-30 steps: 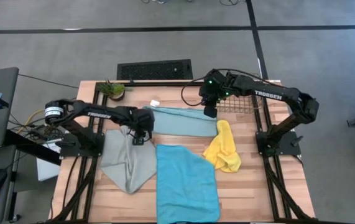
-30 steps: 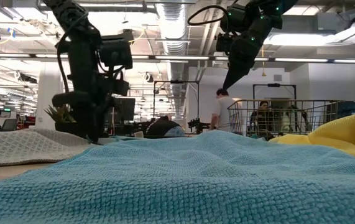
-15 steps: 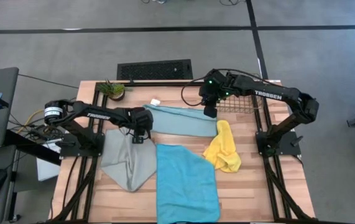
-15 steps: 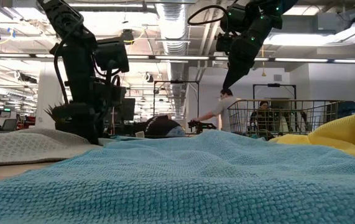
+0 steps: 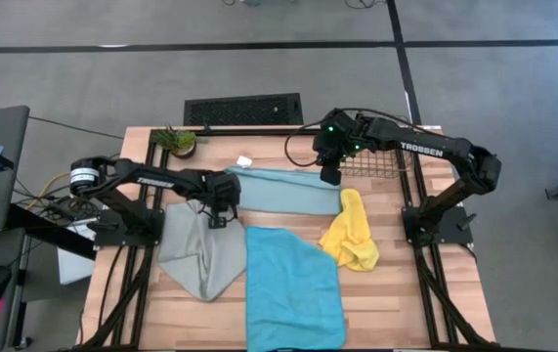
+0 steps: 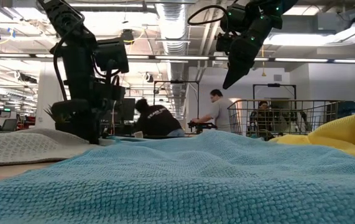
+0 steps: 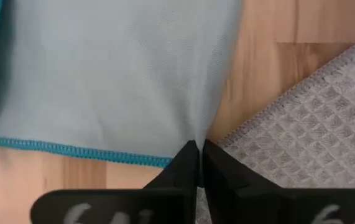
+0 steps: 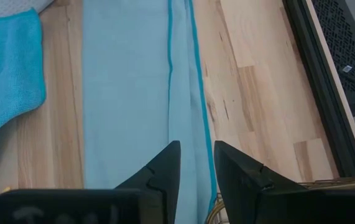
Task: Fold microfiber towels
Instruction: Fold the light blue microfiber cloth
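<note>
Where the pale plank table (image 5: 396, 293) lies bare, wood grain shows. Pale blue towel (image 5: 288, 189): smooth, fine weave, teal stitched hem, folded to a long strip at the table's back. Cyan towel (image 5: 293, 286): fluffy looped pile, near-square, front centre. Grey-green towel (image 5: 198, 252): waffle texture, rumpled, on the left. Yellow towel (image 5: 349, 233): soft, bunched, on the right. Wire basket (image 5: 388, 161): thin mesh, back right. Left tool (image 5: 218, 216): fingers pressed together at the pale blue towel's hem, beside the grey-green edge. Right tool (image 5: 329, 176): fingers partly spread above the strip's other end, gripping nothing; arm lettered "TROSSEN".
</note>
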